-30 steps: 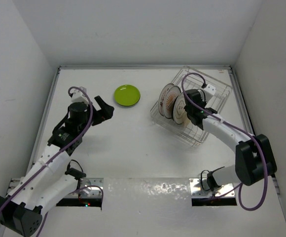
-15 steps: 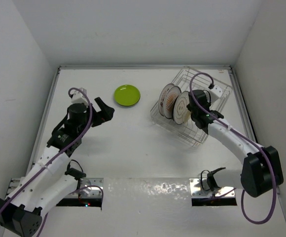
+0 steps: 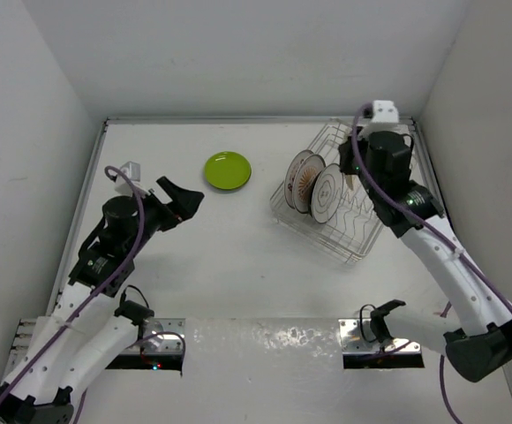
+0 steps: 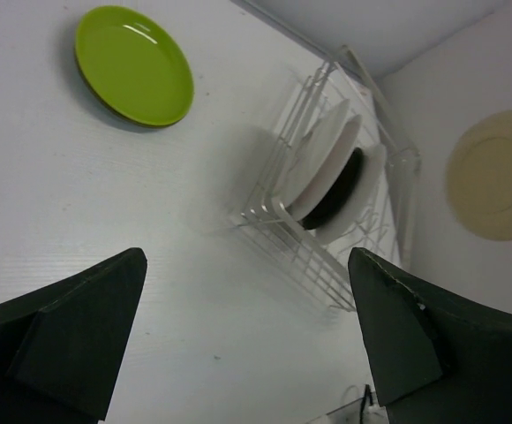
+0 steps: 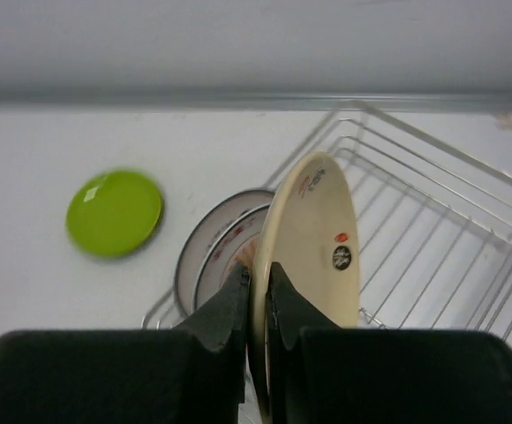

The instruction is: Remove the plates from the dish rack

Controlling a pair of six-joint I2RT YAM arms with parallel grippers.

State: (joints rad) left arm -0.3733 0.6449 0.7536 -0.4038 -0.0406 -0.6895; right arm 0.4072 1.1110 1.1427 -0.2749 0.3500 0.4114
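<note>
White tabletop; upper right, the right gripper pinches the cream plate by its rim above the dish rack. Bite perhaps shallow; a swing could drop it onto the racked plates. Lower left, the left gripper hangs spread, empty.

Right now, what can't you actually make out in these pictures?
Top view: the round cream plate held in the right fingers shows only an edge-on sliver beside that arm.
Left wrist view: the black plate in the silvery wire rack is mostly covered by a white plate.
Right wrist view: the lime green plate is blurred.
</note>
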